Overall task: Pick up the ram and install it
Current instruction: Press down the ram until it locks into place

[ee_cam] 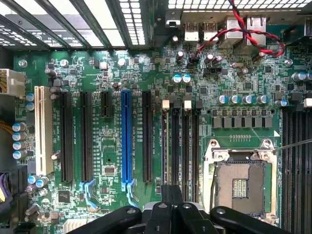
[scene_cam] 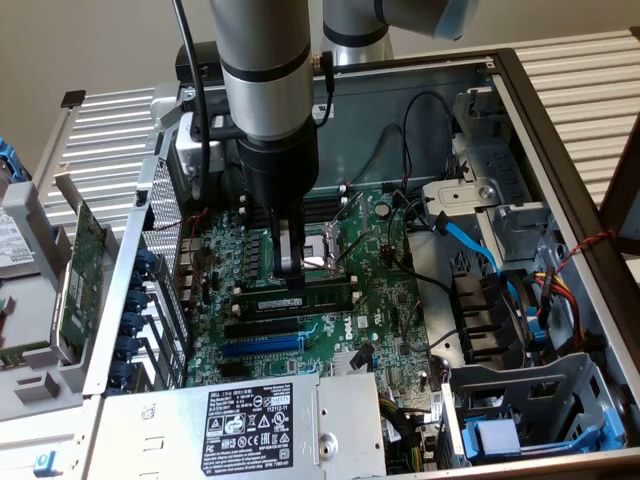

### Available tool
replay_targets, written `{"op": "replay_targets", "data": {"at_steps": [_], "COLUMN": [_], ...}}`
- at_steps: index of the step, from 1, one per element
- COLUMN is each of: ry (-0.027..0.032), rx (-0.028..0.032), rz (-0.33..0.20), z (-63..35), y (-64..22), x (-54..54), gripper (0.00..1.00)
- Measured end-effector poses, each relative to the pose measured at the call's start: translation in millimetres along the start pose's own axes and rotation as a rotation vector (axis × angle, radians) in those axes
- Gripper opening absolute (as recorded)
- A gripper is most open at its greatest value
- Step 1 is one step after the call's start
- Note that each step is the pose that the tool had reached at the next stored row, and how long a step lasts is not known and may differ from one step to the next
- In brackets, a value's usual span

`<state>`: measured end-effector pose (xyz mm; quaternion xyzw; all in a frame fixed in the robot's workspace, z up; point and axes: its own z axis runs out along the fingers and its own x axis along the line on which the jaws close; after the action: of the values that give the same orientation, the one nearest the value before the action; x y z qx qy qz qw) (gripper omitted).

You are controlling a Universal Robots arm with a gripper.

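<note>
The ram [scene_cam: 300, 298], a long green stick with a white label strip, stands on edge in the memory slot farthest from the CPU socket [scene_cam: 327, 252]. In the wrist view the ram [ee_cam: 165, 146] shows edge-on as a thin line in the outermost slot, beside the other black memory slots [ee_cam: 186, 146] with white end clips. My gripper [scene_cam: 290, 268] hangs straight over the stick's middle. In the wrist view my gripper [ee_cam: 172, 195] has its black fingers together, with nothing visible between them. Whether the tips touch the ram's top edge I cannot tell.
The open PC case lies flat. A green expansion card [scene_cam: 80, 270] rests outside on the exterior view's left. The power supply [scene_cam: 260, 420] is at the front, and a blue cable [scene_cam: 470, 240] and drive cages [scene_cam: 520, 400] on the right. A black card slot lies next to the memory slots, with a blue one beyond it.
</note>
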<state>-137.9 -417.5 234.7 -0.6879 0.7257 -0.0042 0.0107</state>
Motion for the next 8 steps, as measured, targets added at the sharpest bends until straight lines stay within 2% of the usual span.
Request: {"op": "replay_targets", "data": {"at_steps": [8], "ry": [0.0004], "rx": [-0.0002], "rz": [0.000], "z": [4.0], "y": [0.2], "x": [-1.0], "gripper": [0.11]}}
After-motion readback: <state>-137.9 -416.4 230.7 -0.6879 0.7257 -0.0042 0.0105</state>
